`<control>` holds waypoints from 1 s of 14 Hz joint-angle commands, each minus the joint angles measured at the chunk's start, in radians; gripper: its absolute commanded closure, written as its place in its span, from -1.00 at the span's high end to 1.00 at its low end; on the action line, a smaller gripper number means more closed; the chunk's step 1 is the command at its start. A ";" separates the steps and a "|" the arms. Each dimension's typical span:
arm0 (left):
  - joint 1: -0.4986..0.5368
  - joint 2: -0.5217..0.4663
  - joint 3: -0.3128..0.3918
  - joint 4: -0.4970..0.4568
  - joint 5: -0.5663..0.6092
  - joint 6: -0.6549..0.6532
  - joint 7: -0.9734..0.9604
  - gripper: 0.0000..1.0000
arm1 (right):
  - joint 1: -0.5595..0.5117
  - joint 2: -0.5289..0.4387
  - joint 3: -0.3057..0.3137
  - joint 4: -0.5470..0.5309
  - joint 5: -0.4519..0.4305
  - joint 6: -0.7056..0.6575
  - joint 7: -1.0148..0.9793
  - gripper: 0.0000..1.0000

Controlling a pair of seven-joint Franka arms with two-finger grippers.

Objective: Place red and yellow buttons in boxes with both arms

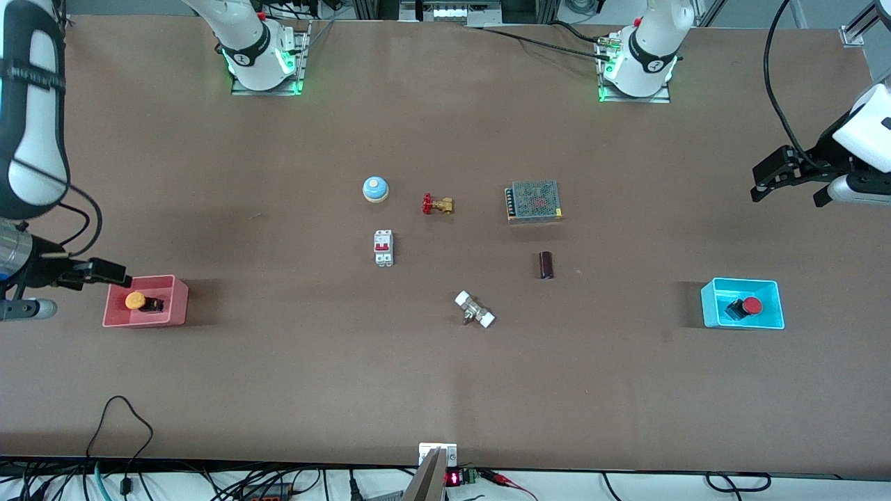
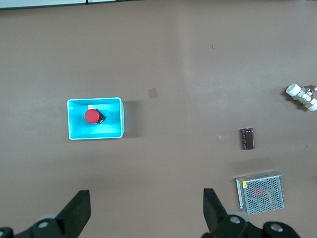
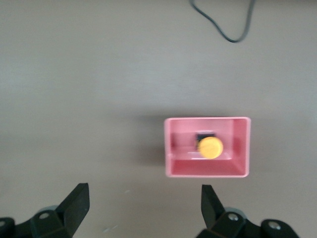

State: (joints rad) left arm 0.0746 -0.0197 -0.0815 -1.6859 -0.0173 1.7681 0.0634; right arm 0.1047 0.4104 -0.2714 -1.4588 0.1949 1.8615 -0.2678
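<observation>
1. Front view: the yellow button (image 1: 135,300) lies in the pink box (image 1: 178,300) near the right arm's end of the table (image 1: 445,390); the red button (image 1: 750,305) lies in the cyan box (image 1: 710,306) near the left arm's end; the right gripper (image 1: 97,273) hangs in the air just beside the pink box's rim, holding nothing, and from this side I cannot tell how its fingers stand; the left gripper (image 1: 779,170) is up over bare table toward the left arm's end, farther from the camera than the cyan box, also holding nothing; between the boxes lie a blue bell (image 1: 375,188), a brass valve (image 1: 437,204), a mesh-topped power supply (image 1: 534,201), a white breaker (image 1: 383,248), a dark cylinder (image 1: 546,265) and a white fitting (image 1: 475,309).

2. Left wrist view: the left gripper (image 2: 146,210) has its fingers (image 2: 77,210) spread wide with only bare table between them; the cyan box (image 2: 120,116) sits well apart from them with the red button (image 2: 92,116) inside, cap up; the power supply (image 2: 259,192), dark cylinder (image 2: 247,138) and white fitting (image 2: 302,96) show off to one side.

3. Right wrist view: the right gripper (image 3: 143,208) is spread open and pinches nothing; the pink box (image 3: 242,146) lies on the table with the yellow button (image 3: 210,147) inside it, its black body partly hidden under the cap; a black cable (image 3: 225,25) curls at the table's edge.
</observation>
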 commanded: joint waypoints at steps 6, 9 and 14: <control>0.013 -0.029 -0.009 -0.028 0.005 0.011 0.019 1.00 | 0.075 -0.247 0.001 -0.031 -0.075 -0.239 0.102 1.00; 0.013 -0.029 -0.009 -0.028 0.005 0.013 0.019 1.00 | 0.076 -0.268 0.001 -0.034 -0.127 -0.317 0.122 1.00; 0.014 -0.029 -0.009 -0.029 0.005 0.010 0.019 1.00 | 0.089 -0.294 -0.005 -0.051 -0.158 -0.326 0.137 1.00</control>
State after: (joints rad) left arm 0.0758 -0.0206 -0.0815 -1.6869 -0.0173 1.7691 0.0635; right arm 0.1830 0.1454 -0.2715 -1.4853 0.0548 1.5393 -0.1550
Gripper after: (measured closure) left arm 0.000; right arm 0.000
